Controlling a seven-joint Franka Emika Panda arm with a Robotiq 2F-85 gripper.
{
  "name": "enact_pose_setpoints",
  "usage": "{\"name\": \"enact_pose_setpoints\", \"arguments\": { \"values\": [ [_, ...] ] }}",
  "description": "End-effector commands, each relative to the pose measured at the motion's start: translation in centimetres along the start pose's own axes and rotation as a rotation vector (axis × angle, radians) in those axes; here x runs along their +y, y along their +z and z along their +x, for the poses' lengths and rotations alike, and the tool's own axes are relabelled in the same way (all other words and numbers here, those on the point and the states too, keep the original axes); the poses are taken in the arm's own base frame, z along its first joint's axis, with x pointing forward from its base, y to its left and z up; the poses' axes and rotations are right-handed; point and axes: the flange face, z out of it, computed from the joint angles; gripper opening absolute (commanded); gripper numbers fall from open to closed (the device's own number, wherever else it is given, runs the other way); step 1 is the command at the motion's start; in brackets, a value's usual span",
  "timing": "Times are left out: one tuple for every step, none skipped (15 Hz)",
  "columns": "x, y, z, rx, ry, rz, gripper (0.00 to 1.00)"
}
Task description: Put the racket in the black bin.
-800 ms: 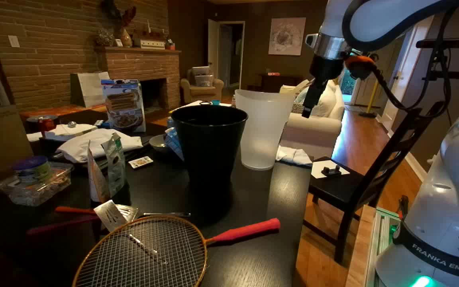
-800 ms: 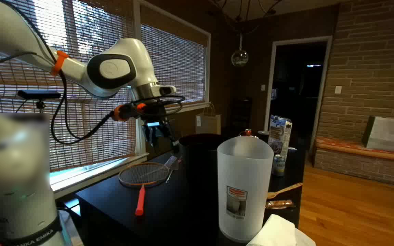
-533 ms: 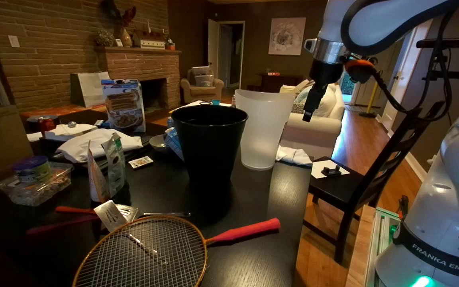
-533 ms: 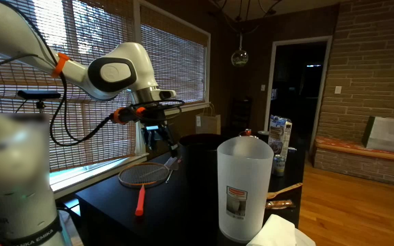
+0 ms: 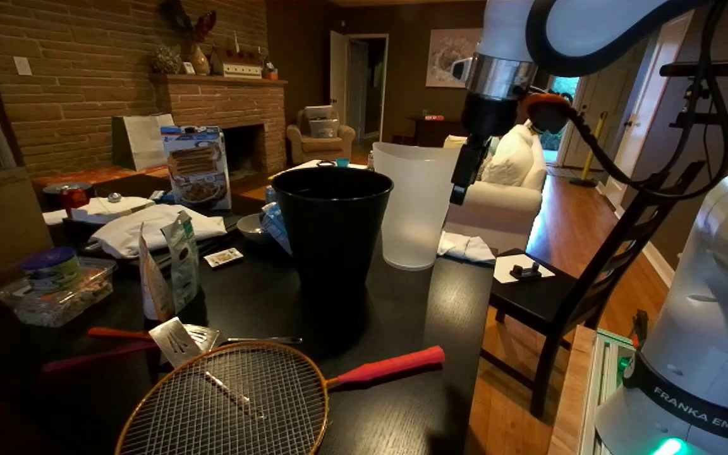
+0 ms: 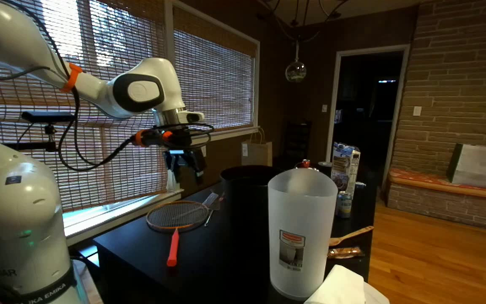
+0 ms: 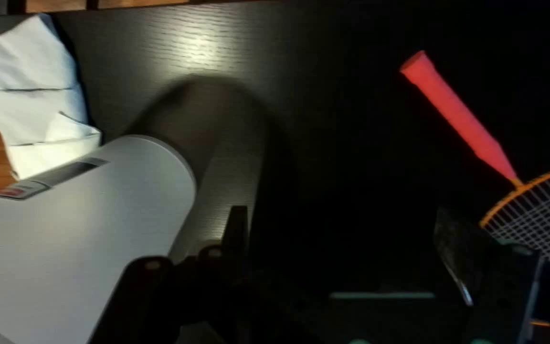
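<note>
The racket [image 5: 231, 398] lies flat on the dark table, with an orange rim and a pink-red handle. It also shows in an exterior view [image 6: 173, 249], and its handle shows in the wrist view [image 7: 456, 117]. The black bin [image 5: 335, 240] stands upright on the table beyond the racket and also shows in an exterior view [image 6: 247, 194]. In the wrist view I cannot make out the bin against the dark. My gripper [image 5: 459, 194] is above the table, apart from the racket. Its fingers are wide apart with nothing between them, as the wrist view [image 7: 344, 229] shows.
A tall translucent white bin [image 6: 302, 236] stands beside the black bin. A white cloth [image 7: 36, 95] lies by the table edge. Metal spatulas [image 5: 177, 341] lie by the racket head. Food pouches [image 5: 182, 265] and a box [image 5: 196, 167] stand farther off. A chair [image 5: 566, 297] is beside the table.
My gripper has lowered a little and moved left in both exterior views. The racket and both bins have not moved.
</note>
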Motion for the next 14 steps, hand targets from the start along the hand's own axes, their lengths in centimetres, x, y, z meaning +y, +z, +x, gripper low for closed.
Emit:
{"name": "enact_pose_setpoints", "arguments": {
  "values": [
    [-6.4, -0.8, 1.4, -0.026, 0.014, 0.064, 1.00],
    [-8.4, -0.9, 1.6, -0.023, 0.020, 0.060, 1.00],
    [-10.0, -1.0, 1.9, -0.020, 0.016, 0.052, 1.00],
    [-11.9, -1.1, 2.1, -0.007, 0.001, 0.041, 1.00],
    [-13.2, -1.1, 2.4, 0.003, -0.009, 0.044, 1.00],
    [-15.0, -1.0, 2.6, 0.005, -0.032, 0.036, 1.00],
    [-16.6, -0.9, 2.8, 0.013, -0.059, 0.031, 1.00],
    [-18.3, -0.8, 2.9, 0.020, -0.084, 0.023, 1.00],
    [-19.3, -0.6, 3.2, 0.027, -0.108, 0.022, 1.00],
    [-17.3, -1.0, 2.2, 0.027, -0.094, 0.002, 1.00],
    [-18.1, -0.8, 2.2, 0.024, -0.106, -0.001, 1.00],
    [-18.1, -0.7, 2.2, 0.021, -0.106, -0.001, 1.00],
    [-17.9, -0.7, 2.3, 0.021, -0.100, 0.001, 1.00],
    [-17.7, -0.7, 2.3, 0.022, -0.096, 0.003, 1.00]
  ]
}}
